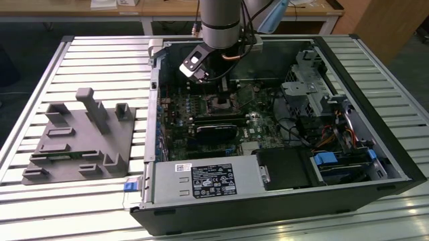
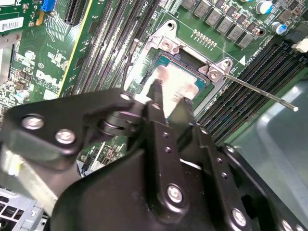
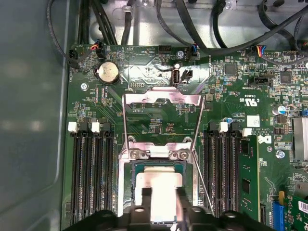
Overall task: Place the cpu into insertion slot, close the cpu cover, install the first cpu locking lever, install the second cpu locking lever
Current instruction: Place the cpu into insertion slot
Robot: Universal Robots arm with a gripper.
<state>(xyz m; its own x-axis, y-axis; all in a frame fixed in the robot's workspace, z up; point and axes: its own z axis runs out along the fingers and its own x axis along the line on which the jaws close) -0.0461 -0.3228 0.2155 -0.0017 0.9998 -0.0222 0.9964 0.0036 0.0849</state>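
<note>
your black gripper (image 3: 162, 196), low centre in the first wrist view, hangs right over the small flat silver-grey square cpu (image 3: 159, 182); whether it grips, you cannot tell. the cpu sits within the metal-rimmed square insertion slot (image 3: 158, 166), with the dull silver cpu cover (image 3: 161, 98) open above it. it is likely light, stiff and fragile: take it by opposite edges.

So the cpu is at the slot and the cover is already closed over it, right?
Not quite. The cpu is at the slot, but the cover is open, swung back away from it, as the first wrist view shows.
</note>
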